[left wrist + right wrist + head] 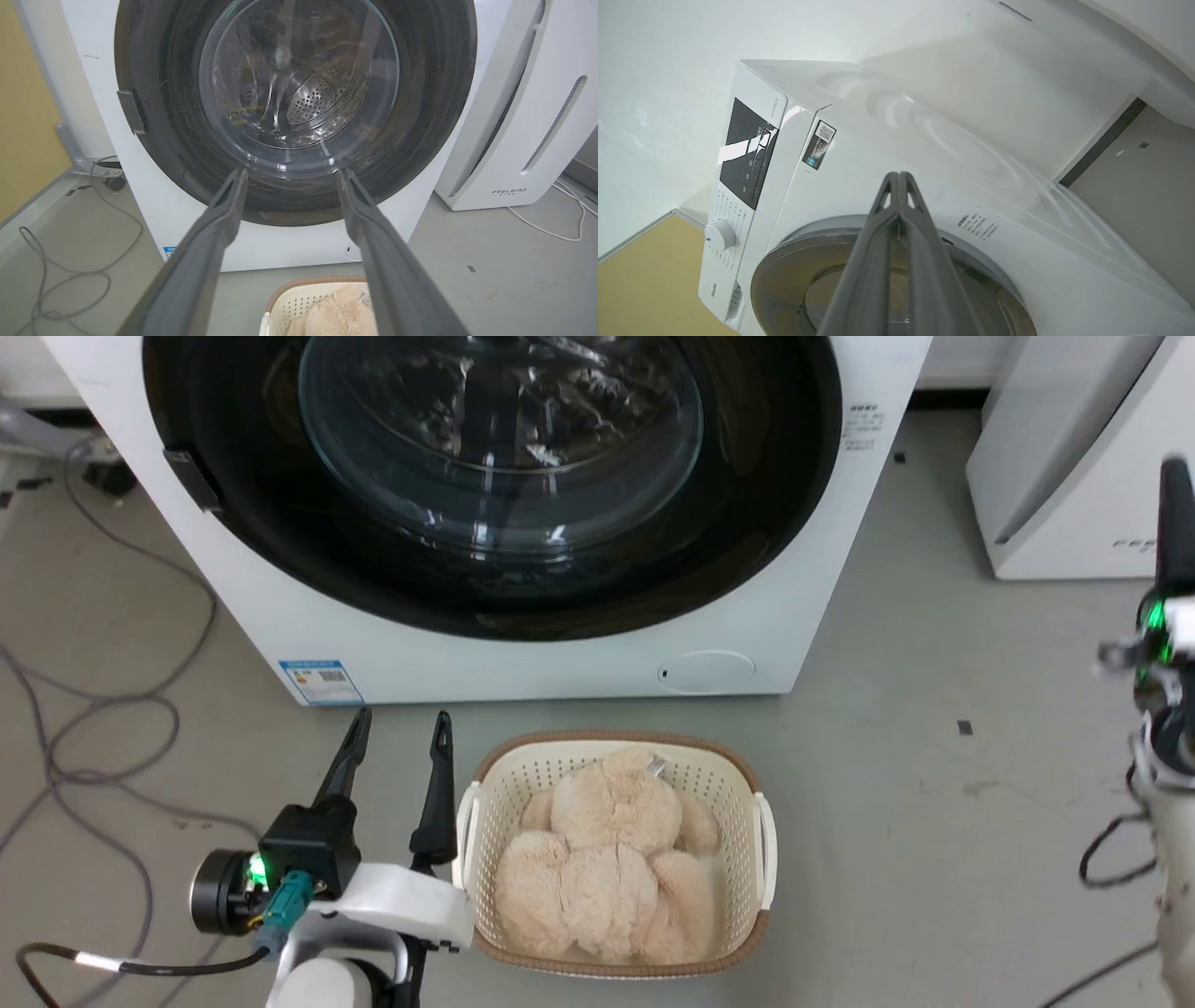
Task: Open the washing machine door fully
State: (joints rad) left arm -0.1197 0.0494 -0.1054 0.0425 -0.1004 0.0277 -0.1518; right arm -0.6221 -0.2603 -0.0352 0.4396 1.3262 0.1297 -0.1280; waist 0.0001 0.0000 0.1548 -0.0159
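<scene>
Seeing the washing machine door from your end? (desk)

Yes. I have it shut flat against the front of the washing machine: a glossy black ring with the clear glass bowl bulging from its middle. Through the glass, in the left wrist view, I can make out the perforated drum. A small dark tab sits on the door's left edge. (operator)

And the tools? (desk)

My left tool is open, fingers spread with nothing between them. It is low in front of the washing machine, below its blue label, not touching the door. My right tool is closed on nothing, fingertips pressed together. It is off to the washing machine's right, apart from it, and its camera looks across the machine's front toward the control panel and dial. (operator)

Anything else close by? (desk)

A cream basket sits on the floor just in front of the washing machine, below its round cap, holding a beige plush toy. My left tool is just beside the basket's left rim. Grey cables lie on the floor left of the washing machine, and a white appliance stands to its right. (operator)
</scene>
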